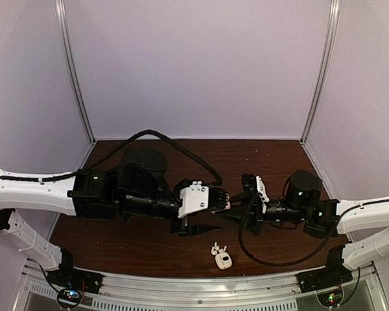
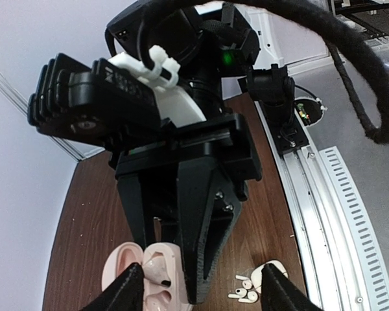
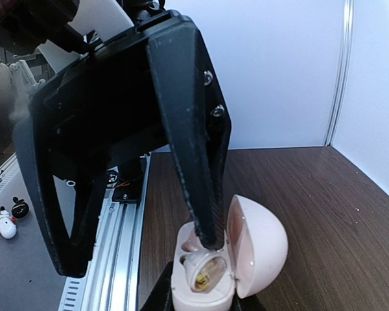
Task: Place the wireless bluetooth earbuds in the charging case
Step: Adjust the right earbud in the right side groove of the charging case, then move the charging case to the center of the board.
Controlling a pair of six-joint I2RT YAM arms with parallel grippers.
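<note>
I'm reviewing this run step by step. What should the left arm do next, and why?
Probably back the left gripper away from the open pink case that the right gripper holds: its jaws are spread and empty, one finger tip sits at the case's mouth, and three white earbuds lie loose on the table.

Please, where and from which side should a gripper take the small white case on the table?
Probably from straight above, gripping the white case across its left and right sides: it lies low on the table, and the earbuds lie just beyond it.
</note>
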